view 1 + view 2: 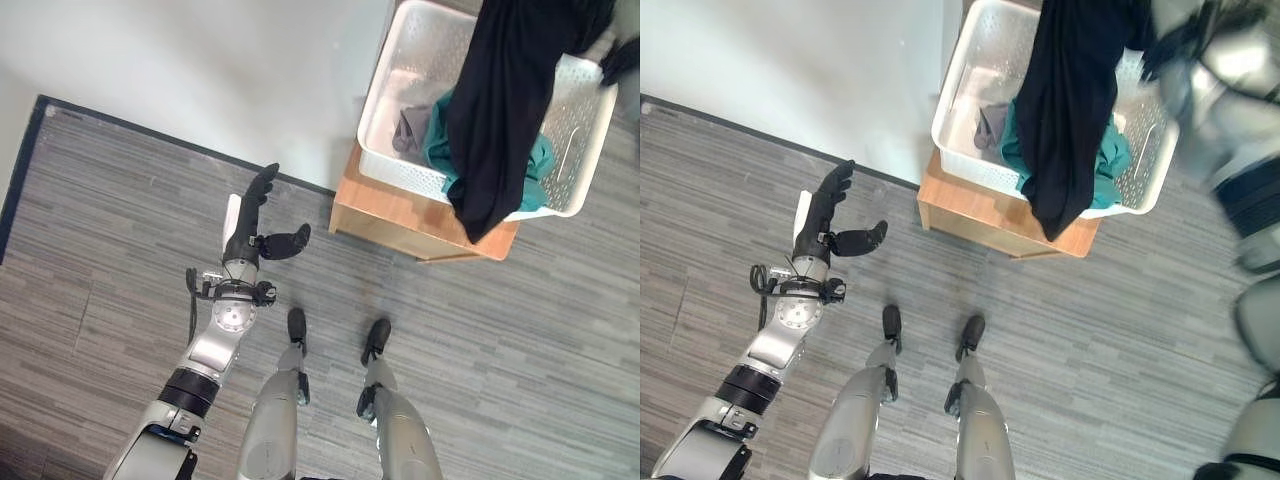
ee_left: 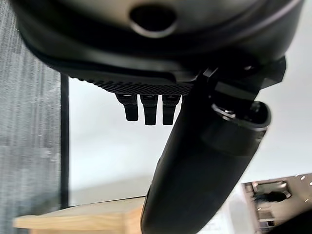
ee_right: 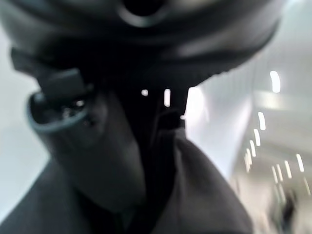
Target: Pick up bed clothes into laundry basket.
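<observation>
A long black cloth garment [image 1: 505,110] hangs down over the white perforated plastic laundry basket [image 1: 392,90], its lower end drooping past the basket's near rim and over the near edge of the low wooden desk [image 1: 385,215] that carries the basket; it hangs like this because its upper part is gripped from above by the robot's right hand [image 3: 97,146], which in the right wrist view has dark fabric gathered round its thumb and fingers. The garment is therefore being lifted out of the basket, and by this judgement carrying it away is the step in hand. Beneath it, at the basket's near side, lie a crumpled teal cloth [image 1: 535,170] and a small grey cloth [image 1: 410,128], already inside. The left hand [image 1: 258,225] hovers over the grey wood-grain floor [image 1: 100,230], well apart from the desk's left corner, with straight, spread fingers and nothing in it.
</observation>
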{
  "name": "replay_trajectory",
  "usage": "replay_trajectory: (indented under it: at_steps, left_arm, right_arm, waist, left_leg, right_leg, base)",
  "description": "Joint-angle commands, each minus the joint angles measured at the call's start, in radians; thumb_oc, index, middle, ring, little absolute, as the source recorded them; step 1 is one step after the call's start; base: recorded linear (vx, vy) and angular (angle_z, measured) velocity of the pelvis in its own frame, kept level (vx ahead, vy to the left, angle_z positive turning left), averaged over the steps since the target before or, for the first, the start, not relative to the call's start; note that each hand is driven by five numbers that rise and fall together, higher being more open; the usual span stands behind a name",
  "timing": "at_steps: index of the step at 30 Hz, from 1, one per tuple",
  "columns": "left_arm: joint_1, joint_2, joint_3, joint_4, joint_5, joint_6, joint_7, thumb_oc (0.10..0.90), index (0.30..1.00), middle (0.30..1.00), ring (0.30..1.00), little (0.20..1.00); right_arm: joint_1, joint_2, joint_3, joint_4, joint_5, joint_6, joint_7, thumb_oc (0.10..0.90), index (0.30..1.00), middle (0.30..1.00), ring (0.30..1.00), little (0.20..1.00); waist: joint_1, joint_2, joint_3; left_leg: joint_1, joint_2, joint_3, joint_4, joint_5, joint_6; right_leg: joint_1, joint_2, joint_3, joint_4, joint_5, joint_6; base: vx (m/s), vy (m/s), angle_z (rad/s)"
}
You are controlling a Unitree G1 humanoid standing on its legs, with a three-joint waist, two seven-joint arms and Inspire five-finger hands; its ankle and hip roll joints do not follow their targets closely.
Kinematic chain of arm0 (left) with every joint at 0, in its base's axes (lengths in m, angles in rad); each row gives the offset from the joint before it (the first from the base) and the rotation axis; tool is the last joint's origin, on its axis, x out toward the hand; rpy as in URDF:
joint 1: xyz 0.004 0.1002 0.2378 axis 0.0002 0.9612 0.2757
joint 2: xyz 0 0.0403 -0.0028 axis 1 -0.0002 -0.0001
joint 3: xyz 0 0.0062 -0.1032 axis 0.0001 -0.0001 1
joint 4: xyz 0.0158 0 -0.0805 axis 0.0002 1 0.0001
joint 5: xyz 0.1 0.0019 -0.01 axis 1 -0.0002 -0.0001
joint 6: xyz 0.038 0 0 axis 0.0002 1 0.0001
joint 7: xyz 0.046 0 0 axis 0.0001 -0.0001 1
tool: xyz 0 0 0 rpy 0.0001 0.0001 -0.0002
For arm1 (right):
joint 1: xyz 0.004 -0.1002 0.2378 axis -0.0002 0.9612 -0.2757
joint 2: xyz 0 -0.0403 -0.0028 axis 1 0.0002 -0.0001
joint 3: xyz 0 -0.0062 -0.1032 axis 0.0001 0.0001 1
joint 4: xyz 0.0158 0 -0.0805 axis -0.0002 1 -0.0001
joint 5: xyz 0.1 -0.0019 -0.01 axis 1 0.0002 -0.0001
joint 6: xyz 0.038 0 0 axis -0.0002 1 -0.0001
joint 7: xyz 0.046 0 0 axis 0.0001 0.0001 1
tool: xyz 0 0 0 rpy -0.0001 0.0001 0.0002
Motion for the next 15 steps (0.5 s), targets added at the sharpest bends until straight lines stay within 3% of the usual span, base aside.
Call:
replay_trajectory:
  at_steps: [1,8,15]
  left_arm:
    - [-0.078,0.015,-0.140,-0.056,-0.029,-0.123,-0.004,0.800,0.900,0.900,0.900,0.900]
    - [-0.028,0.027,-0.115,-0.062,-0.045,-0.123,-0.019,0.800,0.900,0.900,0.900,0.900]
    - [0.005,0.036,-0.104,-0.078,-0.037,-0.118,-0.024,0.800,0.900,0.900,0.900,0.900]
  right_arm:
    - [-0.212,-0.057,-0.051,0.008,0.038,0.019,-0.090,0.400,0.300,0.300,0.300,0.300]
    - [-0.222,-0.044,-0.046,-0.051,0.043,0.000,-0.073,0.400,0.300,0.300,0.300,0.300]
    - [-0.179,-0.046,-0.094,-0.123,0.010,-0.001,-0.066,0.400,0.300,0.300,0.300,0.300]
  waist:
    - [0.039,0.007,-0.117]
    - [0.036,-0.006,-0.171]
    - [0.036,-0.010,-0.182]
  left_leg:
    - [0.021,0.041,0.038,-0.112,0.016,-0.144]
    - [0.073,0.034,0.037,-0.112,-0.007,-0.135]
    - [0.089,0.027,0.028,-0.112,-0.016,-0.125]
  right_leg:
    - [0.180,-0.029,-0.072,0.008,-0.310,0.130]
    - [0.232,-0.027,-0.075,0.006,-0.326,0.128]
    - [0.254,-0.024,-0.076,0.011,-0.340,0.122]
  base:
    - [0.08,-0.008,0.21]
    - [0.06,-0.003,0.04]
    - [0.02,-0.002,0.01]
